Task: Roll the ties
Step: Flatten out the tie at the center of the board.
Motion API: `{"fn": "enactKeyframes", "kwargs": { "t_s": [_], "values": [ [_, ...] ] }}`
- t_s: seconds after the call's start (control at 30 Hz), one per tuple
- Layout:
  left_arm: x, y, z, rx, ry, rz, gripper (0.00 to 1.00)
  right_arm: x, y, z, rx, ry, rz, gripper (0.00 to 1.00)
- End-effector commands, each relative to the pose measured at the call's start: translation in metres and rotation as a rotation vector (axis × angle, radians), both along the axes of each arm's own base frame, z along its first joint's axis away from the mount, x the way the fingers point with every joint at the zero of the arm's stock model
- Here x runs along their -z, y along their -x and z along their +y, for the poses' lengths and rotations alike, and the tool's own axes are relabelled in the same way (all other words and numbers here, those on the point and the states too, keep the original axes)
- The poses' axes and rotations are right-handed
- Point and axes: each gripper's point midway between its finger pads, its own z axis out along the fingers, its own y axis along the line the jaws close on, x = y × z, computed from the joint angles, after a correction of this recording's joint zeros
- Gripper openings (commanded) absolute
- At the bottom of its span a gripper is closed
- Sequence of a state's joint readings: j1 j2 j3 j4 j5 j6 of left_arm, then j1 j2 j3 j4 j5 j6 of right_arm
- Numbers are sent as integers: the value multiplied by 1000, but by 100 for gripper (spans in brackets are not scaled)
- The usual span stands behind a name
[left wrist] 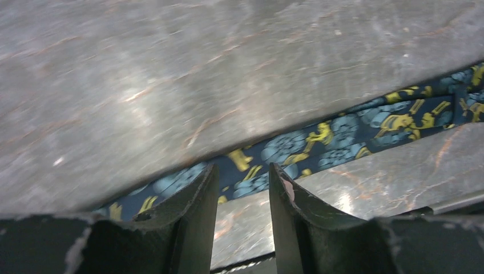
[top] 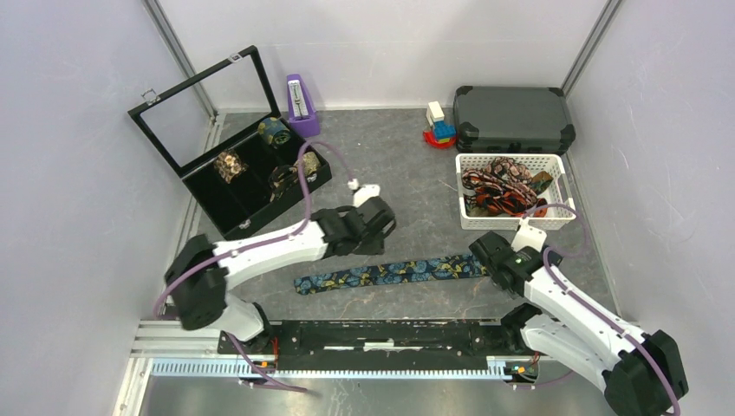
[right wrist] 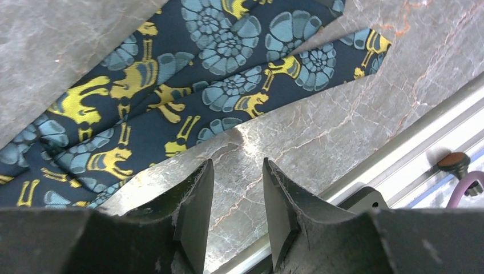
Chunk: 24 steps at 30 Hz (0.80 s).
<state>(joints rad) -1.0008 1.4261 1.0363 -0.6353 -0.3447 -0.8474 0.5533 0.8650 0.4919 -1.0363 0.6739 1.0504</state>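
A dark navy tie with a blue and gold pattern lies flat and unrolled across the near middle of the table. My left gripper hovers just behind its middle. In the left wrist view that gripper is open and holds nothing, and the tie runs just past the fingertips. My right gripper is at the tie's right end. In the right wrist view it is open over bare table, beside the tie's folded, pointed end. Several rolled ties sit in a black box.
The black compartment box with its glass lid raised stands at the back left. A white basket of loose ties is at the right, a dark case behind it. A purple metronome and toy blocks stand at the back. A metal rail edges the front.
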Motion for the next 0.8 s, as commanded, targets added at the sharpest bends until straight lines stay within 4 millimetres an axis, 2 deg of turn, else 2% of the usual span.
{"fn": "enactKeyframes", "kwargs": {
  "t_s": [0.0,0.13,0.2,0.23,0.33,0.4,0.67,0.77],
  "values": [
    [-3,-15,-71,203,119,0,44,7,6,-14,133,25,-58,43],
    [21,-28,-95,252,73,25,44,13,6,-23,196,53,-103,42],
    [30,-33,-102,259,56,43,43,24,6,-23,212,41,-118,42],
    [34,-33,-105,263,53,52,42,29,6,-22,213,33,-116,41],
    [38,-29,-111,271,82,64,41,28,5,-26,229,67,-108,41],
    [39,-23,-112,273,102,65,40,27,4,-31,240,98,-109,41],
    [68,9,-100,281,69,115,38,34,-1,-36,259,106,-139,41],
    [73,17,-97,279,58,121,38,34,-2,-38,268,110,-150,41]
  ]
}}
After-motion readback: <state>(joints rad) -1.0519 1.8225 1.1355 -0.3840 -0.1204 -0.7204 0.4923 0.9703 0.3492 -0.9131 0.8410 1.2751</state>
